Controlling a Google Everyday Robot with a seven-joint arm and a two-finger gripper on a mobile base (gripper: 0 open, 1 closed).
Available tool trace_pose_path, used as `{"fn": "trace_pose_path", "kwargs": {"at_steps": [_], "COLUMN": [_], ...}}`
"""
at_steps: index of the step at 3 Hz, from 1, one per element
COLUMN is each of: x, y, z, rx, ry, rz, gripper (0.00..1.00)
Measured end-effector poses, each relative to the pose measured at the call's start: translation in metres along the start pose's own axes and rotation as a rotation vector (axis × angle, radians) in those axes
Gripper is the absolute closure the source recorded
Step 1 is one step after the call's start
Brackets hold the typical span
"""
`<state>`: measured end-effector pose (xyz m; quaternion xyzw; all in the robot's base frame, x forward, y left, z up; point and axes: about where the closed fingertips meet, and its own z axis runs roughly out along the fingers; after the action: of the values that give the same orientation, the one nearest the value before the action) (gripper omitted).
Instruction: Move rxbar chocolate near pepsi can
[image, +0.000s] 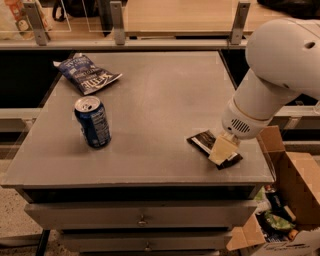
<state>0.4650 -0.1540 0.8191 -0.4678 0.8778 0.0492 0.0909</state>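
The rxbar chocolate, a flat dark wrapper, lies near the table's front right corner. My gripper comes down from the white arm onto the bar's right half and covers it. The pepsi can, blue with a silver top, stands upright at the front left of the grey table, well apart from the bar.
A blue chip bag with white lettering lies at the back left of the table. An open cardboard box holding items stands on the floor to the right. A rail with posts runs behind the table.
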Motion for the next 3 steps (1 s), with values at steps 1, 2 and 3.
{"fn": "trace_pose_path", "kwargs": {"at_steps": [1,2,3], "x": [-0.016,-0.052,-0.091], "y": [-0.006,-0.009,0.0], "z": [-0.008,-0.017,-0.018], "rx": [0.019,0.027,0.013], "ry": [-0.001,-0.023,-0.051], "rz": [-0.033,-0.097,-0.167], "gripper": [1.0,1.0,1.0]}}
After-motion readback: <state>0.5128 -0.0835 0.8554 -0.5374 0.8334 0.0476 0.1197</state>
